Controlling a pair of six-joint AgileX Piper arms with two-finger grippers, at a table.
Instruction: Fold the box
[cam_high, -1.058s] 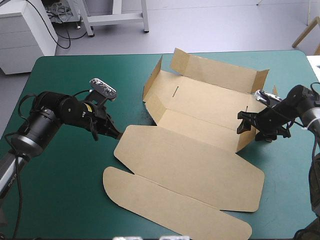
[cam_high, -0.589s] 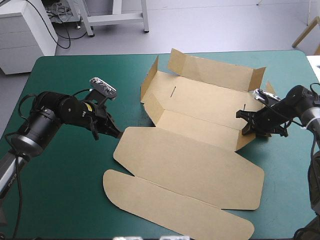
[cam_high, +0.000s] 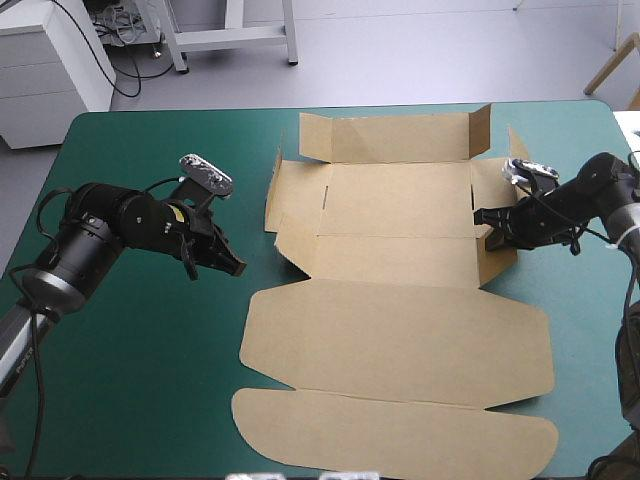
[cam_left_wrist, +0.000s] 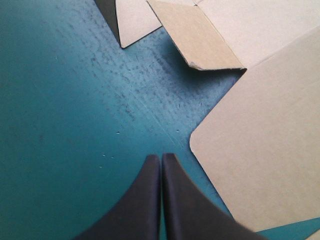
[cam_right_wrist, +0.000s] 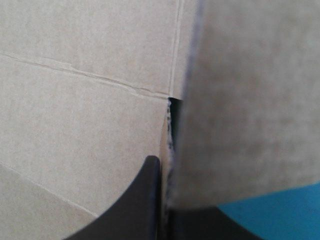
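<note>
We logged the box (cam_high: 400, 330) between our hands: right hand (cam_high: 492, 226) pinched its right wall; left hand (cam_high: 233, 266), closed and empty, near its left flap.

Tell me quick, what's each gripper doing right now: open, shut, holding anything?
Left gripper: shut, empty, over the teal-green cover beside the box.
Right gripper: shut on the box's right side wall.

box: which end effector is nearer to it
Right. The right end effector is shut on the box at its right wall; the left end effector is beside its left edge, not touching.
</note>
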